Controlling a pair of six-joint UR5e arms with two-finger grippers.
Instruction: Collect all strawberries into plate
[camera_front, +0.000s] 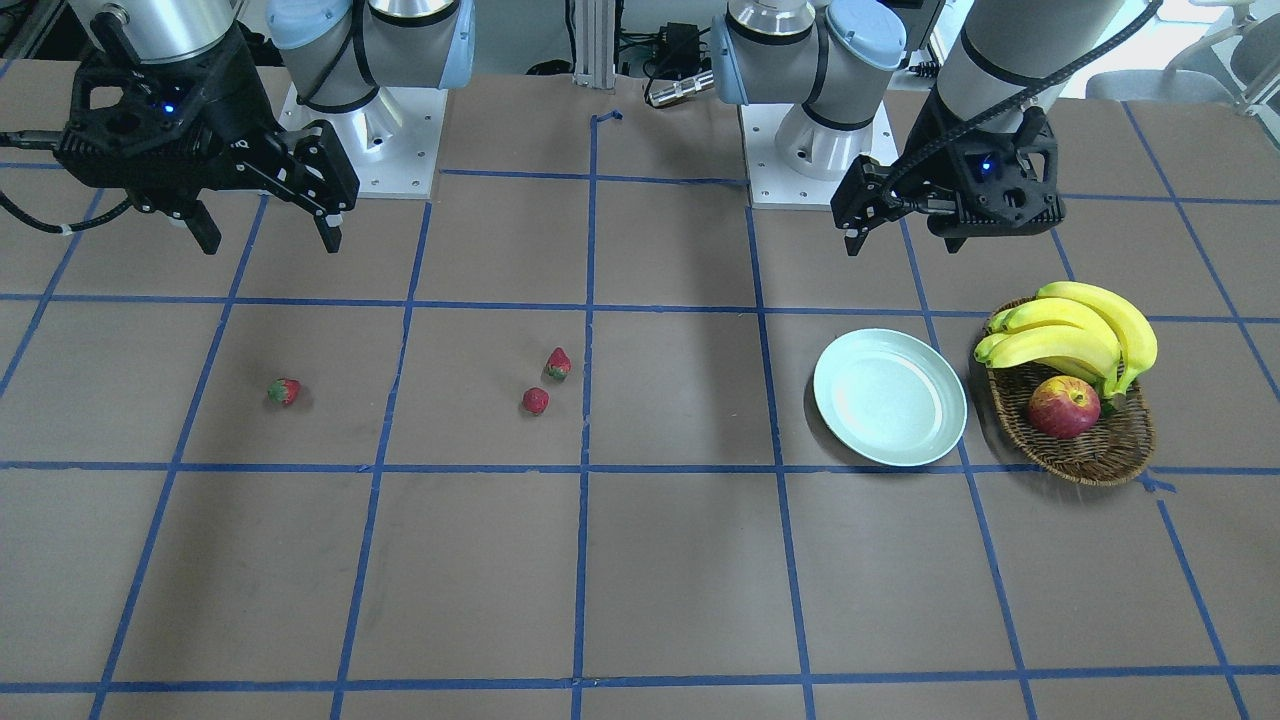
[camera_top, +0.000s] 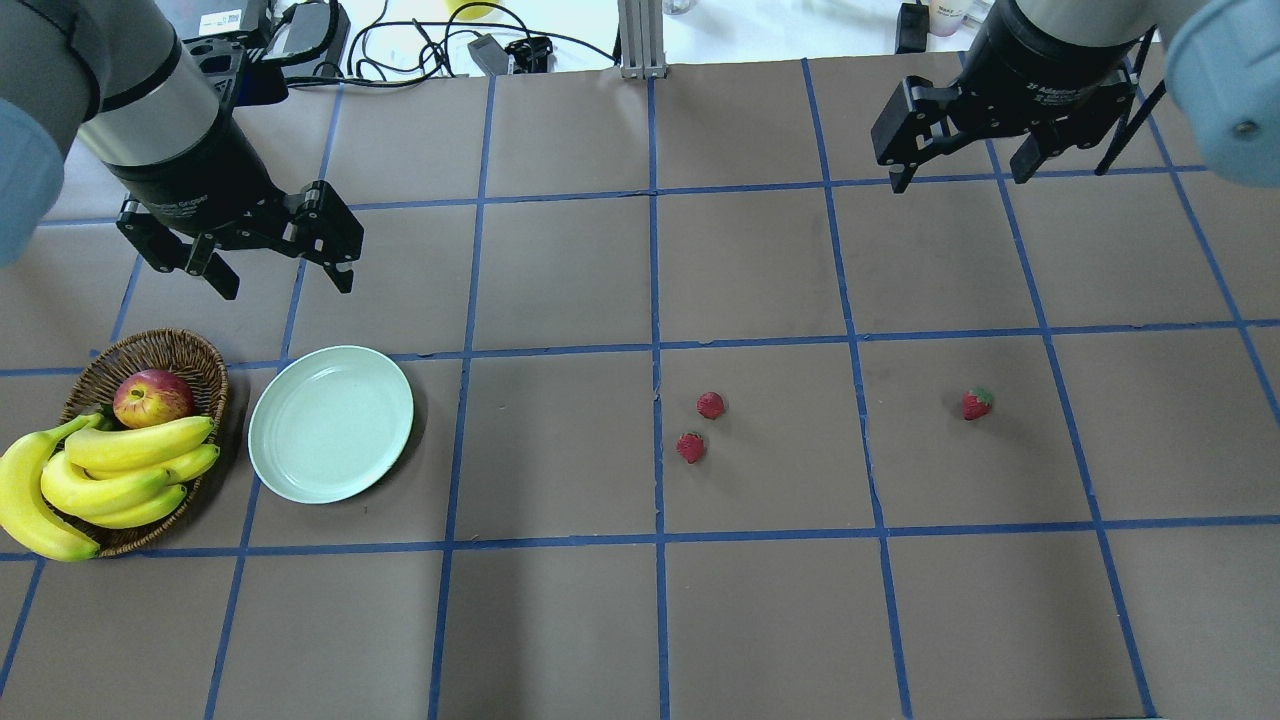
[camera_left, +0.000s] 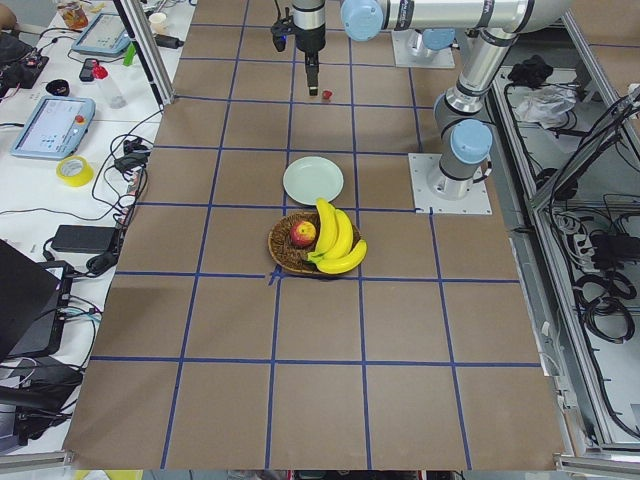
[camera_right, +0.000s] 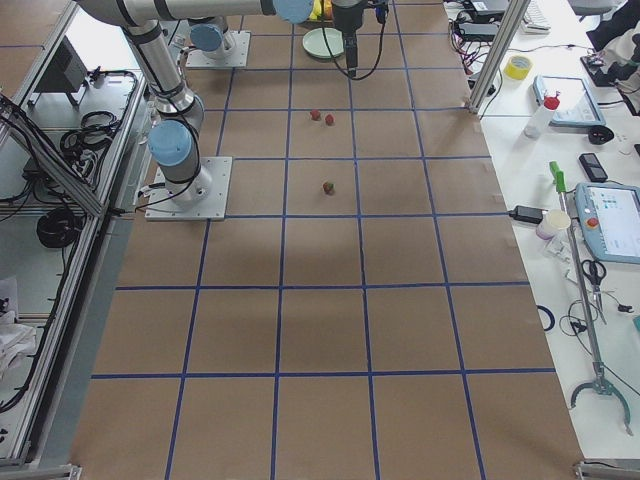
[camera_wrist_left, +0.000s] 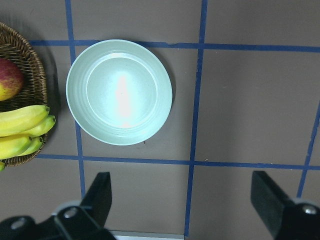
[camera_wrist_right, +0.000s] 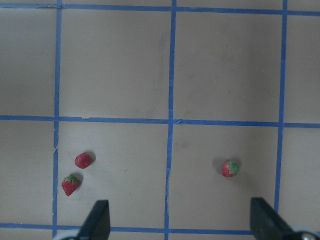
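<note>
Three strawberries lie on the brown table. Two sit close together near the middle (camera_top: 711, 405) (camera_top: 690, 447), and a third (camera_top: 977, 403) lies apart on the right. The right wrist view shows the pair (camera_wrist_right: 83, 160) (camera_wrist_right: 70, 185) and the lone berry (camera_wrist_right: 230, 168). The mint-green plate (camera_top: 330, 423) sits at the left with nothing on it, and it also shows in the left wrist view (camera_wrist_left: 119, 92). My left gripper (camera_top: 287, 285) hangs open just behind the plate. My right gripper (camera_top: 960, 178) hangs open well behind the lone berry.
A wicker basket (camera_top: 150, 350) holding bananas (camera_top: 110, 470) and an apple (camera_top: 152, 397) stands immediately left of the plate. Blue tape lines grid the table. The arm bases (camera_front: 810, 140) and cables sit along the robot's edge.
</note>
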